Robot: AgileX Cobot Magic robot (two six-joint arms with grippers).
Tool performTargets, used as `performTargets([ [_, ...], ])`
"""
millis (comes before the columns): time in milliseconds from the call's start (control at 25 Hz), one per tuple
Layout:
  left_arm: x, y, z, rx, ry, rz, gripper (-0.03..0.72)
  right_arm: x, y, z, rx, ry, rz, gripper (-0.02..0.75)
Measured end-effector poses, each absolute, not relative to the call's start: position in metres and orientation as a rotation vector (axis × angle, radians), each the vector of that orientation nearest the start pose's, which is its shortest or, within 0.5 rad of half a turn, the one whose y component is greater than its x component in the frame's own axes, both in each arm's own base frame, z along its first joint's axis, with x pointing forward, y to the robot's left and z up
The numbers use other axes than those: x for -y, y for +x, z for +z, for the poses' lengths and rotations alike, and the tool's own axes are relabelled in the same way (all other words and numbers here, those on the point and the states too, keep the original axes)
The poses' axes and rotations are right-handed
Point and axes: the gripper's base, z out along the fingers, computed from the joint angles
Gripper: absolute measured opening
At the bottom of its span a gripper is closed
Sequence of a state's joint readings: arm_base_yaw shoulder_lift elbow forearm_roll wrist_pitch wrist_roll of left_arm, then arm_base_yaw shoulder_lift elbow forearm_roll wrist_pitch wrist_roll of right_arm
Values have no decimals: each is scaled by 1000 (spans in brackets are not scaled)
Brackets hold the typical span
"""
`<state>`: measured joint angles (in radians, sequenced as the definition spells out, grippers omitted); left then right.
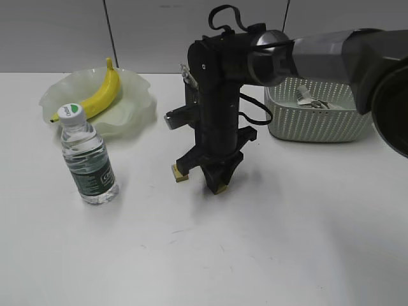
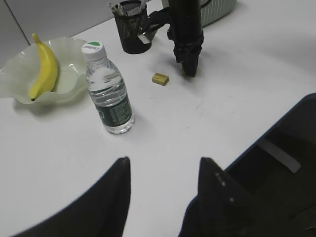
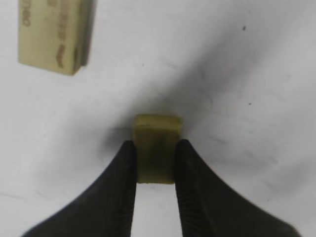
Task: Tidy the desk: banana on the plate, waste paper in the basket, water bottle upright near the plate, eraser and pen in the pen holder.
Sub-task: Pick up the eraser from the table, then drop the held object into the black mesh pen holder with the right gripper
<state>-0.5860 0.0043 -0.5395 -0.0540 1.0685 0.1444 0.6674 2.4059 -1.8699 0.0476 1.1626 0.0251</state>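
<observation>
My right gripper [image 1: 218,187] points straight down at the desk [image 1: 268,242], shut on a small yellowish eraser [image 3: 157,129] that rests on the surface. A second, larger eraser [image 3: 54,34] lies loose just to its left [image 1: 180,173]. The banana [image 1: 105,94] lies in the pale green plate [image 1: 137,105]. The water bottle [image 1: 88,156] stands upright in front of the plate. Waste paper [image 1: 306,97] sits in the sage basket [image 1: 319,124]. The black pen holder [image 2: 132,29] stands behind the right arm; slim items poke out, too small to name. My left gripper [image 2: 165,160] hangs open over bare desk.
The right arm [image 1: 220,95] rises in the middle of the desk and hides the pen holder in the exterior view. The bottle stands about a hand's width left of the loose eraser. The wall runs behind the plate and basket.
</observation>
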Motion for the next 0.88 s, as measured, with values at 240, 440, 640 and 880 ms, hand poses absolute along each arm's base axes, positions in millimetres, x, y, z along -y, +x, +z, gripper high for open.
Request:
performTargets([
  [240, -2, -10, 288, -1897, 730, -344, 339, -289, 364, 137, -2988, -979, 36, 199],
  [440, -2, -10, 288, -1897, 730, -344, 339, -285, 365, 216, -2736, -922, 98, 200],
  [640, -2, -10, 288, -1897, 730, -344, 339, -272, 376, 268, -2501, -799, 86, 200],
  [880, -2, -10, 288, -1897, 730, -344, 339, -261, 406, 269, -2350, -682, 147, 199],
])
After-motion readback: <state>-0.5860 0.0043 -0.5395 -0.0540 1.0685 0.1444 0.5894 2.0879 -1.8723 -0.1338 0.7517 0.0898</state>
